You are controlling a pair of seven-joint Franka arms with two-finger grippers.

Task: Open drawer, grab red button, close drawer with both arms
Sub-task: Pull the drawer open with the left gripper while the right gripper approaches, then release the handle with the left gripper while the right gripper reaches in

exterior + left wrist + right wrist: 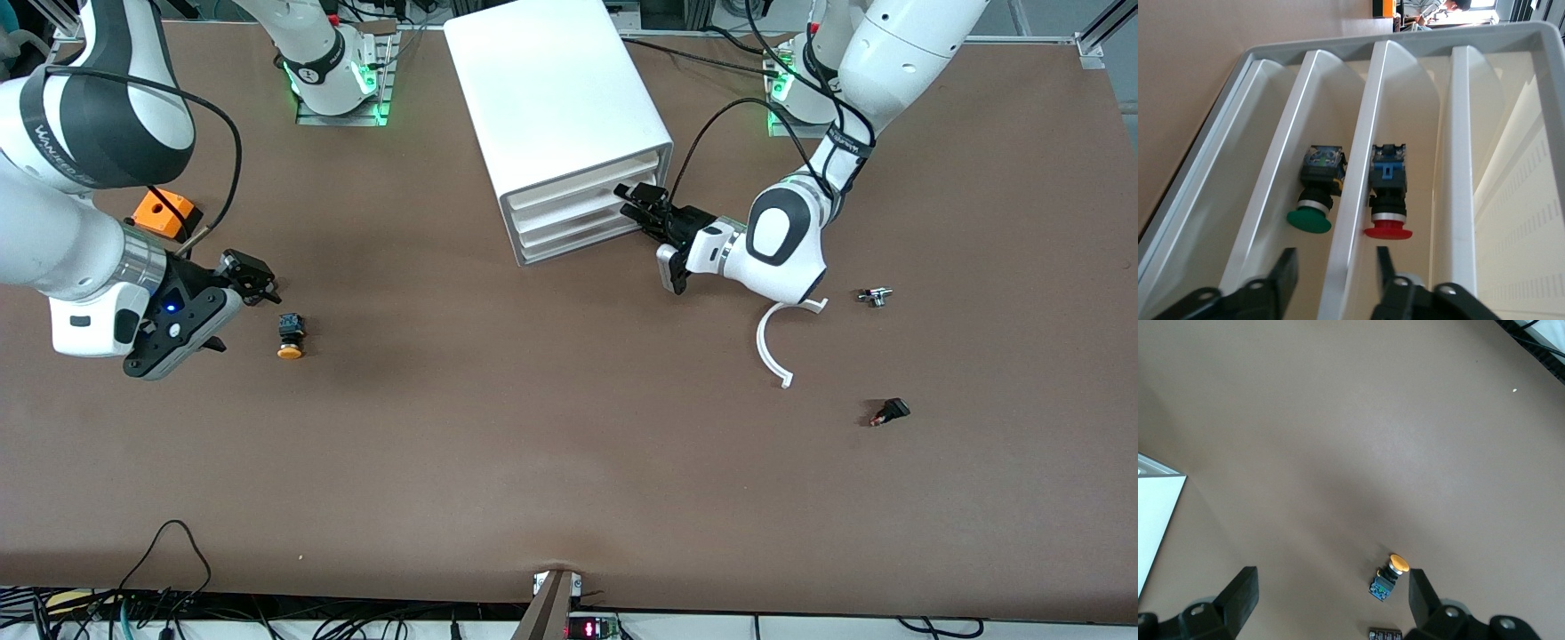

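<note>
The white cabinet (556, 98) stands between the arm bases, its stacked drawers (587, 212) sitting in flush. My left gripper (633, 203) is open at the drawer fronts, at the end toward the left arm. In the left wrist view it (1333, 270) straddles one white drawer front edge (1361, 167) without closing on it. The red button (1388, 200) lies inside the drawer past one finger. My right gripper (236, 309) is open and empty above the table toward the right arm's end; it also shows in the right wrist view (1330, 593).
A green-capped button (1315, 193) lies in the neighbouring drawer. An orange-yellow button (290, 336) lies on the table by the right gripper, also in its wrist view (1388, 577). An orange cube (162, 212), a white curved strip (772, 351) and two small parts (876, 296) (889, 412) lie about.
</note>
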